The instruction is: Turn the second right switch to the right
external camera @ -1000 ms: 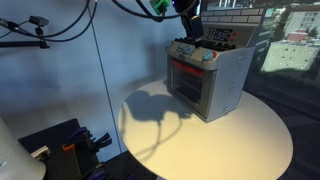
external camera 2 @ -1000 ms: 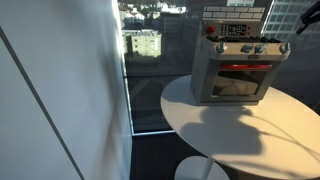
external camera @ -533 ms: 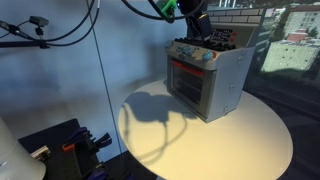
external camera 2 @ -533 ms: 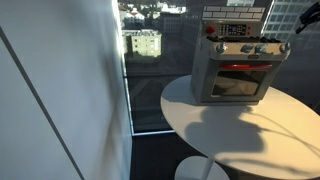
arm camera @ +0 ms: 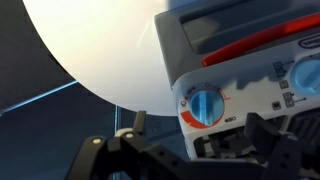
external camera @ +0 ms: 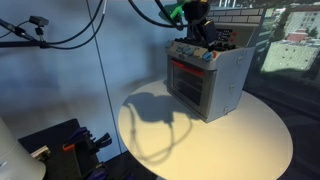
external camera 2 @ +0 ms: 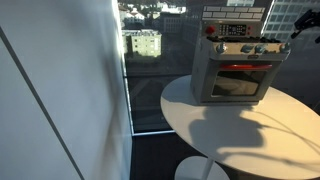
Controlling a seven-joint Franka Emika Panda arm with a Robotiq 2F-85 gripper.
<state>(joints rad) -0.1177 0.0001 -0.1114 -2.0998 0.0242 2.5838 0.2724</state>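
Pincer (external camera: pixel 203 28) spread fully wide, gripping nothing, hovering just above the toy oven (external camera: pixel 208 80) on the round surface (external camera: pixel 230 140). In the wrist view a blue switch (arm camera: pixel 205 105) sits near centre, with a neighbouring switch (arm camera: pixel 305 78) at 3 o'clock cut off by the edge. Fingertips are hard to make out. Since a second ago the pincer has dropped toward 4 o'clock.

Markings on the toy oven (arm camera: pixel 232 62) are too blurred to read.

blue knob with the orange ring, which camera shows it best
The wrist view: the blue knob is close and large, its ridge and orange ring clear. In both exterior views the oven is fairly large and its blue knobs are visible, but smaller than in the wrist view.
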